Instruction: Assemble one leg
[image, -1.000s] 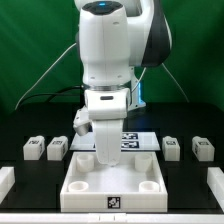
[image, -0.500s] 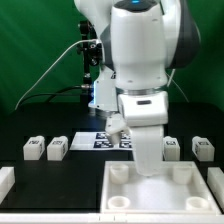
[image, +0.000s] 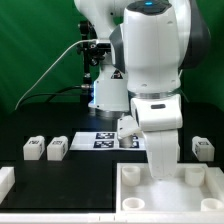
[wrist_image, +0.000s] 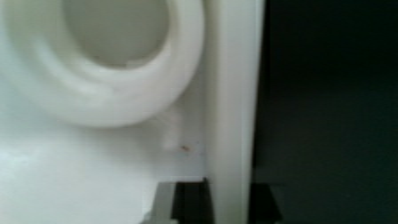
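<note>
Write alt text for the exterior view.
A white robot arm reaches down to a large white tray-shaped part with round recesses at the view's lower right. On the black table behind, two tagged legs sit toward the exterior view's left, one toward its right.

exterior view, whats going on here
The gripper is down at the tray, close by a round recess; whether it grips the tray I cannot tell. The tray has slid with it toward the exterior view's right in the last second. No leg is held: one leg and another lie at that view's left, a third at its right.
</note>
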